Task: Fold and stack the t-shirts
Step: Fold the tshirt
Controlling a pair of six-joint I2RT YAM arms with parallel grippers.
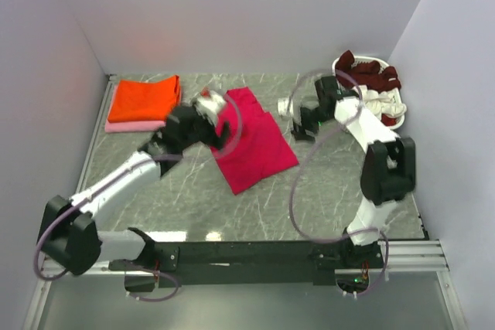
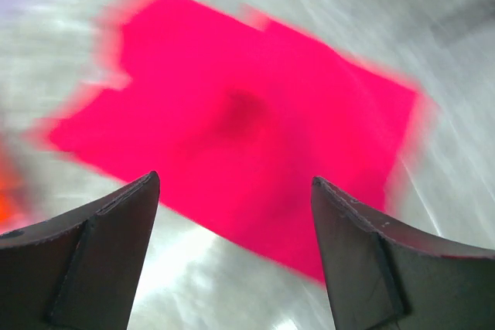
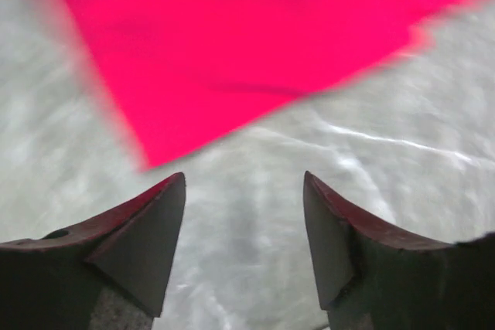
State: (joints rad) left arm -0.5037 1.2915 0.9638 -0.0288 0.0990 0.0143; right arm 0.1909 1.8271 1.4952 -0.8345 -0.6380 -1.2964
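One grey, marble-patterned table point(image 1: 332, 191) carries everything, walled in by white panels on three sides. Spread near its middle lies the crimson-pink short-sleeved cloth t-shirt point(image 1: 255, 144), set at a slant and seemingly partly folded into a long panel; it sits in the open central area, probably because both arms can reach it there.

At the far right corner stands the white plastic laundry basket point(image 1: 396, 117), holding a dark maroon cloth shirt point(image 1: 363, 67) and a white cloth shirt point(image 1: 379, 102) in a loose heap. These look like the ones waiting their turn.

At the far left an orange folded cloth shirt point(image 1: 145, 96) rests squarely on a pale pink folded cloth shirt point(image 1: 128, 125), whose edge shows beneath it. I take this to be the finished stack, kept to one side so the working area is not crowded.

Smallest are the two tools. The left gripper point(image 2: 234, 179) hovers over the crimson shirt's far left edge with its fingers spread wide and nothing between them. The right gripper point(image 3: 244, 176) hangs just off the shirt's far right edge, above bare marble, jaws likewise parted and empty. Both wrist views are blurred, so fine creases cannot be read. With neither hand holding cloth, a fold seems just laid down, and another fold or the carry to the stack appears to be next.
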